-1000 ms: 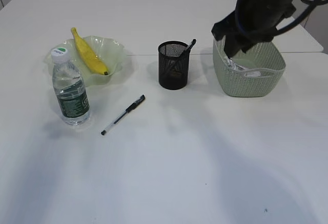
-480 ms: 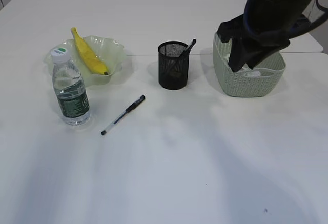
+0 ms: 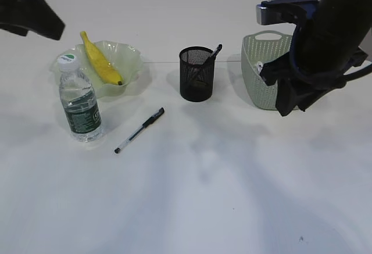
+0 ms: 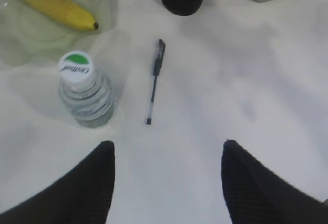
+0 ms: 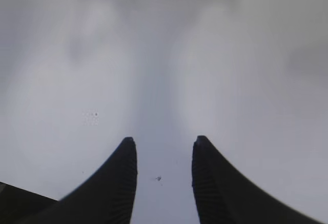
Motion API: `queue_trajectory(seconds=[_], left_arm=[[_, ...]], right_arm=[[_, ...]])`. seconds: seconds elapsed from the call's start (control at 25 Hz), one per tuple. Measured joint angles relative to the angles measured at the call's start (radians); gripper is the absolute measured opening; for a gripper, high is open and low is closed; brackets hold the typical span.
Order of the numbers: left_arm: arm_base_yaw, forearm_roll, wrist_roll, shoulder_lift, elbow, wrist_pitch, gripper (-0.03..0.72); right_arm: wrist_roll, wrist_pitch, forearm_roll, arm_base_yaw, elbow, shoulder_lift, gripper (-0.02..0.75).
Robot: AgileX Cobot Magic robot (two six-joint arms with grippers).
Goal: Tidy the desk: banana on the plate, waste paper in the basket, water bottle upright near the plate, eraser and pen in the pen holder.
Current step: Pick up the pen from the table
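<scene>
The slim black-capped clear pen (image 4: pixel 154 80) lies on the white desk (image 3: pixel 192 196) between the clear green-labelled water bottle (image 4: pixel 85 90) and the black mesh pen holder (image 3: pixel 196 74); the left end effector (image 4: pixel 166 155), wide open and empty, should straddle its barrel crosswise; the right end effector (image 5: pixel 164 149) hangs part-open, empty.

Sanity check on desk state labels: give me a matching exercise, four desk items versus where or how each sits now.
Items:
1. banana
2. water bottle
3. pen
4. pen holder

States:
A. lying flat on the bare desk
B. standing upright in front of the plate
C. lying in the plate
D. standing between plate and basket, a dark stick-like item poking out

Pairs: 1-C, 2-B, 3-A, 4-D
</scene>
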Motion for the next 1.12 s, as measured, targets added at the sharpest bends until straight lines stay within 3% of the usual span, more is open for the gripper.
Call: queue_trajectory(seconds=[0.32,0.56,1.12], left_arm=[[-0.133,0.085,0.0,0.277,-0.25,0.097,0.458],[-0.137,0.098,0.002,0.446,-0.368,0.134,0.452],[-0.137,0.143,0.002,0.67,-0.469,0.126,0.437]], right_arm=[[0.002,0.0,-0.017,0.0,0.0,0.0,0.274],[0.002,0.0,-0.019,0.0,0.0,0.0,0.273],[0.004,0.0,-0.024,0.0,0.0,0.0,0.274]])
